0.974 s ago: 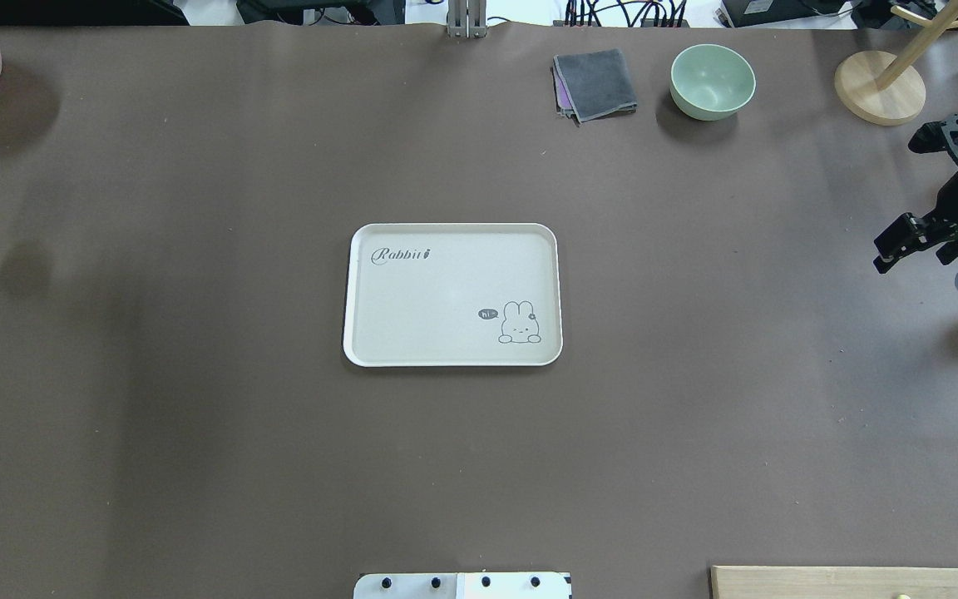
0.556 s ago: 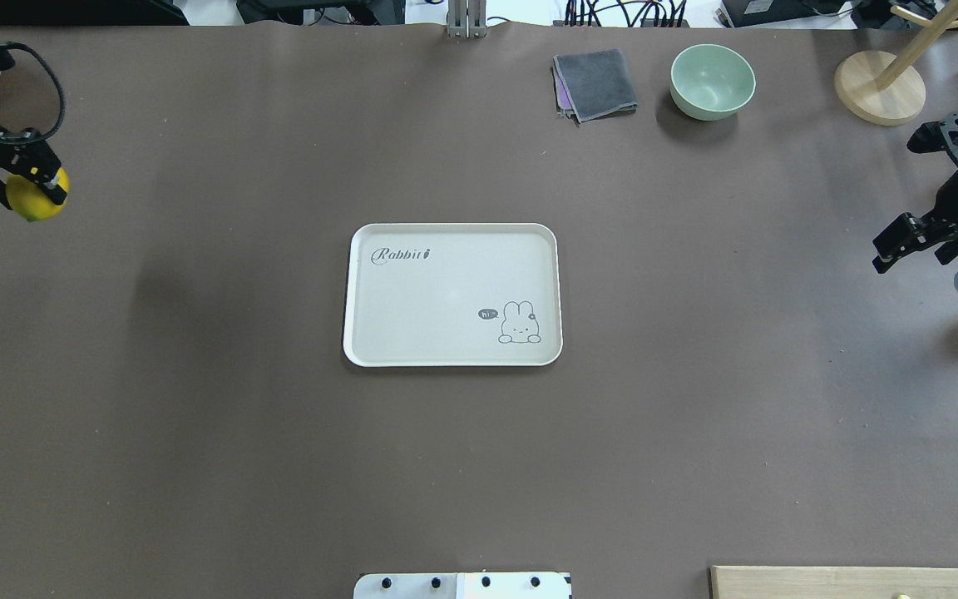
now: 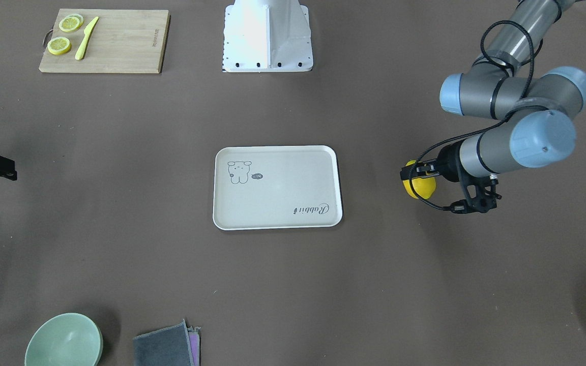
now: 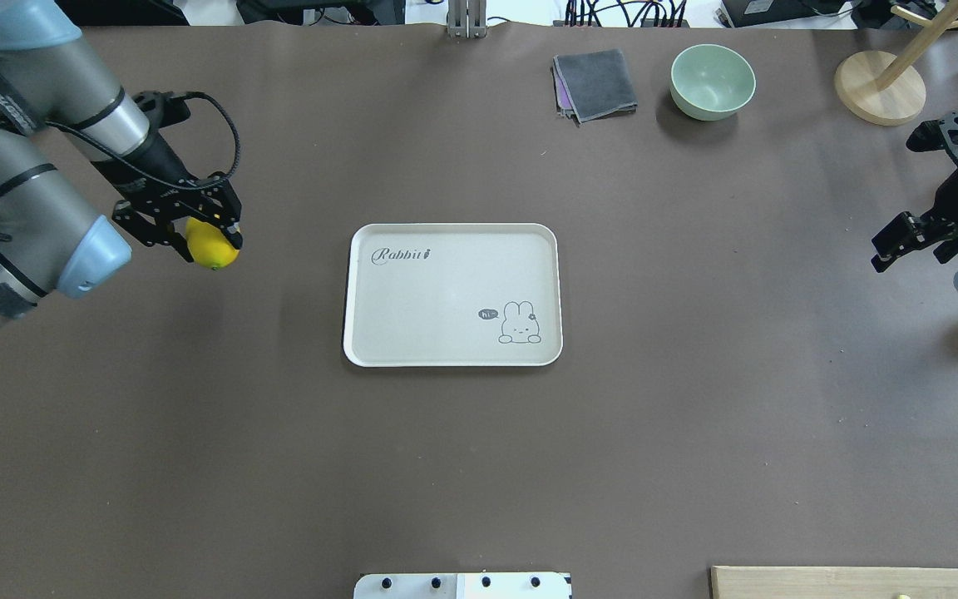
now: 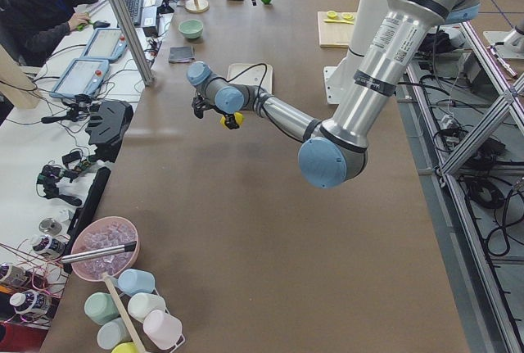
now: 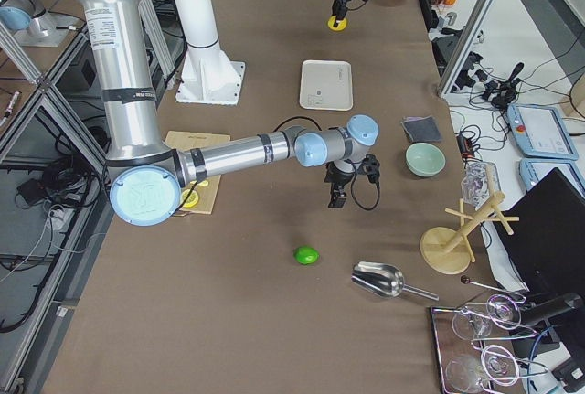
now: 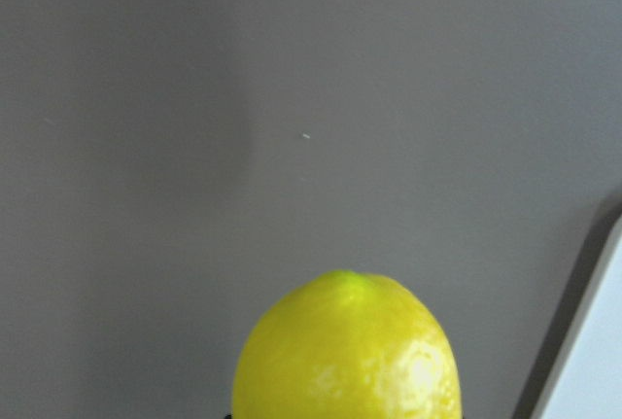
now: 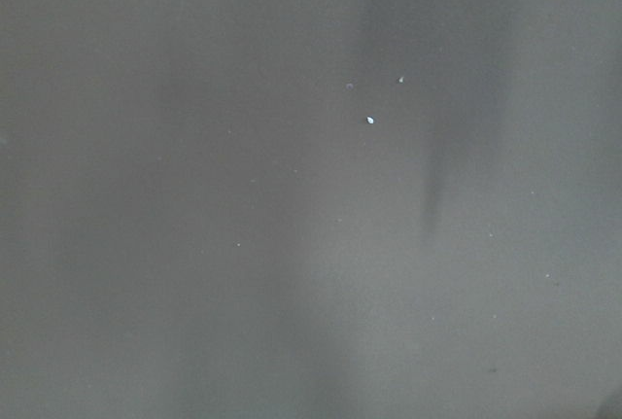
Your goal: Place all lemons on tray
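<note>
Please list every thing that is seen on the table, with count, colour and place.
tray: one, cream, table centre.
yellow lemon: one, yellow, in left gripper, left of tray.
green lemon: one, green, table's right side.
green bowl: one, pale green, far edge.
cloth: one, grey, beside green bowl.
stand: one, wooden, far right corner.
scoop: one, metal, near green lemon.
board: one, wooden, near robot's base.
slices: two, yellow, on board.
knife: one, yellow-green, on board.
pink bowl: one, pink, table's left end.
left gripper: one, black, shut on yellow lemon.
right gripper: one, black, above table's right side; jaws unclear.
</note>
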